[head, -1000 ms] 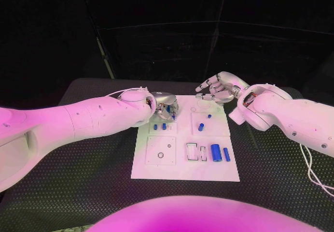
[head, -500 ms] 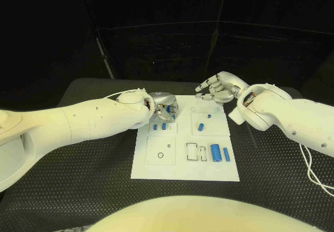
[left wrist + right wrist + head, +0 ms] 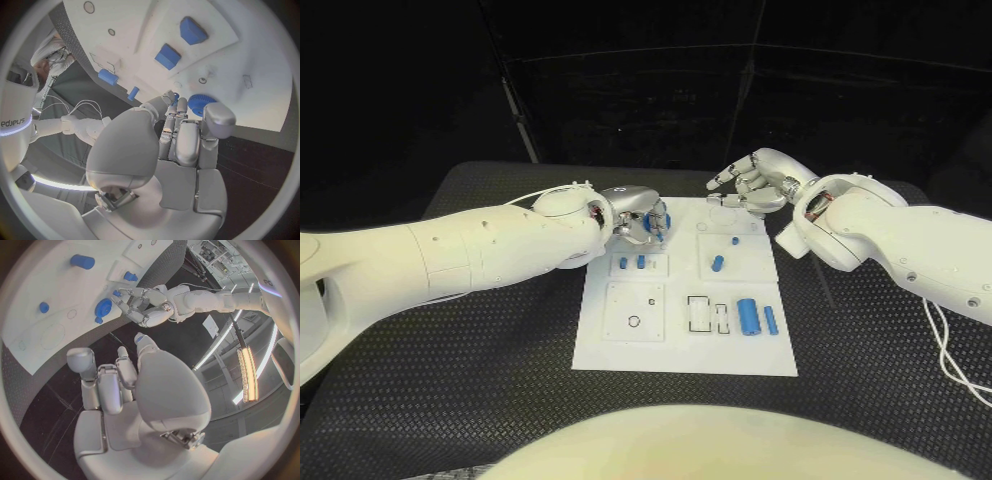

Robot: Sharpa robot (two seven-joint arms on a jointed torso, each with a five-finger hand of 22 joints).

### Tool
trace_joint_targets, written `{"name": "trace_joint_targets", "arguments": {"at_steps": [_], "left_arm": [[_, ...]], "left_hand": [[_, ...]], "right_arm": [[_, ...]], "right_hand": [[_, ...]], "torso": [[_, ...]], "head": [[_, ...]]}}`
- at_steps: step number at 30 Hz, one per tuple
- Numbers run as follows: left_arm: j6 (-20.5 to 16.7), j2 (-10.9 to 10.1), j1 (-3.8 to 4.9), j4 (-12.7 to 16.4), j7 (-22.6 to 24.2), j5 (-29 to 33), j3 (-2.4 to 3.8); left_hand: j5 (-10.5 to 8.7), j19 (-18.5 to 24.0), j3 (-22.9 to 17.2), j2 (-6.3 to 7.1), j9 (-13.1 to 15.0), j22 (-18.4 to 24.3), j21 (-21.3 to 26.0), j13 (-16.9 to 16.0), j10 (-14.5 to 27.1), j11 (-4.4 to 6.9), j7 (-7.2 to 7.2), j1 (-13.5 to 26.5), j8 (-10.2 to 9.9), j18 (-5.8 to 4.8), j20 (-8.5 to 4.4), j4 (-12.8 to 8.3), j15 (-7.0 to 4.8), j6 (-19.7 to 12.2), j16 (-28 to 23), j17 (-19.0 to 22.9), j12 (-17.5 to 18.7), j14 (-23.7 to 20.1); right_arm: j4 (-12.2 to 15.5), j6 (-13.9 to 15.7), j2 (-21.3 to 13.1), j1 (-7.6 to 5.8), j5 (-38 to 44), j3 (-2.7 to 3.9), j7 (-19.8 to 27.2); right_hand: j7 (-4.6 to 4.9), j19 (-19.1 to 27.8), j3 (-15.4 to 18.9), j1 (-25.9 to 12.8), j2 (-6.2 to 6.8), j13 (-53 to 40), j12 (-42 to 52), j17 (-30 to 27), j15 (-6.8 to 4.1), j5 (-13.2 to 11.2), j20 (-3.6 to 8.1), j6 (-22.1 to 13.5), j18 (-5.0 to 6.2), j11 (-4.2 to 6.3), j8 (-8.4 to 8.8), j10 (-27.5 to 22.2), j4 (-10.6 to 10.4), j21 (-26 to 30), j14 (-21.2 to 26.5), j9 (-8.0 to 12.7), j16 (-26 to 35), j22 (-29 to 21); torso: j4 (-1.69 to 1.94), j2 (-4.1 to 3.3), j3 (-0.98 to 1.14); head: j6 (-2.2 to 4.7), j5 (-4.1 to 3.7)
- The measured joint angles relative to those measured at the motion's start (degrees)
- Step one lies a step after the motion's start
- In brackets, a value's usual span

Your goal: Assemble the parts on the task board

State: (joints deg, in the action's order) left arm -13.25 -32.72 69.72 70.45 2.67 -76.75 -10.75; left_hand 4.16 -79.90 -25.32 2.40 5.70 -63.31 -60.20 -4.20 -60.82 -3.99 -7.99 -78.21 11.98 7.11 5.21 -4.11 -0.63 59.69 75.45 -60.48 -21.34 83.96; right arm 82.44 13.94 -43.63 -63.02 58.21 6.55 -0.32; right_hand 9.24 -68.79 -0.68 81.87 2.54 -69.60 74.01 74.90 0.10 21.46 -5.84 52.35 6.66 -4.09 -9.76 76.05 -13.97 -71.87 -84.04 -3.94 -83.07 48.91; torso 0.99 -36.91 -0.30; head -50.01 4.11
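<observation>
The white task board [image 3: 682, 350] lies mid-table. My left hand [image 3: 639, 215] hovers low over its far left corner, fingertips at a small blue part, with a blue toothed disc [image 3: 200, 103] lying on the board beside them; the right wrist view shows that disc [image 3: 104, 306] apart from those fingertips. My right hand [image 3: 754, 185] hangs past the board's far right corner, fingers loosely apart and holding nothing. Two small blue parts [image 3: 632, 263] stand in the left block. A short blue cylinder [image 3: 717, 264] and a small peg [image 3: 734, 240] sit on the right block. A thick blue cylinder [image 3: 747, 315] and a thin one [image 3: 769, 319] lie nearer me.
A square plate with a small ring [image 3: 633, 312] and rectangular slots [image 3: 700, 313] occupy the board's near half. Black textured table [image 3: 473, 380] surrounds the board. My left forearm [image 3: 459, 250] crosses the table left of the board.
My left hand has shifted slightly left, leaving the blue disc on the board. The right hand has stayed put.
</observation>
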Motion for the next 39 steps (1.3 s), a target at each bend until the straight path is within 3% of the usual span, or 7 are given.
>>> {"name": "trace_joint_targets", "arguments": {"at_steps": [6,14,39], "left_arm": [[-0.4,-2.9,0.01,2.1,0.0,0.6,0.42],[-0.1,-5.1,0.02,3.3,-0.4,1.5,0.58],[3.2,-4.8,-0.02,1.1,-2.0,2.4,0.60]], "left_hand": [[0.00,0.0,0.0,0.00,-0.1,-0.1,0.0,0.0,0.0,0.00,0.00,0.0,0.0,0.00,0.00,0.0,0.00,0.0,0.0,0.0,0.0,0.0],[0.00,0.0,-0.2,0.33,-0.1,-0.3,-0.1,0.0,-0.2,-0.20,0.00,0.3,-0.3,0.00,0.00,0.2,0.01,0.0,0.0,0.2,0.3,0.0],[0.00,0.0,-0.2,0.52,-0.1,-0.4,-0.2,0.0,-0.2,-0.21,-0.21,0.5,-0.4,0.00,0.01,0.2,0.01,0.2,0.0,0.6,0.3,0.0]], "right_arm": [[0.0,0.0,-0.1,0.00,0.0,0.00,0.0],[-0.1,0.0,-0.1,0.00,0.0,0.00,0.0],[-0.1,0.0,-0.1,0.01,0.0,0.00,0.0]], "right_hand": [[0.00,0.0,0.0,0.0,0.00,0.0,0.0,0.0,0.00,0.0,0.00,0.0,0.00,0.00,0.00,0.0,0.0,0.0,0.0,0.0,0.0,0.0],[0.00,0.0,0.0,0.0,0.00,0.0,0.0,0.0,0.00,0.0,0.00,0.0,0.00,0.00,0.00,0.0,0.0,0.0,0.0,0.0,0.0,0.0],[0.00,0.0,0.0,0.0,0.00,0.0,0.0,0.0,0.00,0.0,0.00,0.0,0.00,0.00,0.00,0.0,0.0,0.0,0.0,0.0,0.0,0.0]], "torso": [[0.00,0.00,-0.03],[0.00,-0.02,-0.04],[-0.18,-0.06,0.00]], "head": [[0.00,-0.09],[0.02,0.14],[0.02,0.26]]}}
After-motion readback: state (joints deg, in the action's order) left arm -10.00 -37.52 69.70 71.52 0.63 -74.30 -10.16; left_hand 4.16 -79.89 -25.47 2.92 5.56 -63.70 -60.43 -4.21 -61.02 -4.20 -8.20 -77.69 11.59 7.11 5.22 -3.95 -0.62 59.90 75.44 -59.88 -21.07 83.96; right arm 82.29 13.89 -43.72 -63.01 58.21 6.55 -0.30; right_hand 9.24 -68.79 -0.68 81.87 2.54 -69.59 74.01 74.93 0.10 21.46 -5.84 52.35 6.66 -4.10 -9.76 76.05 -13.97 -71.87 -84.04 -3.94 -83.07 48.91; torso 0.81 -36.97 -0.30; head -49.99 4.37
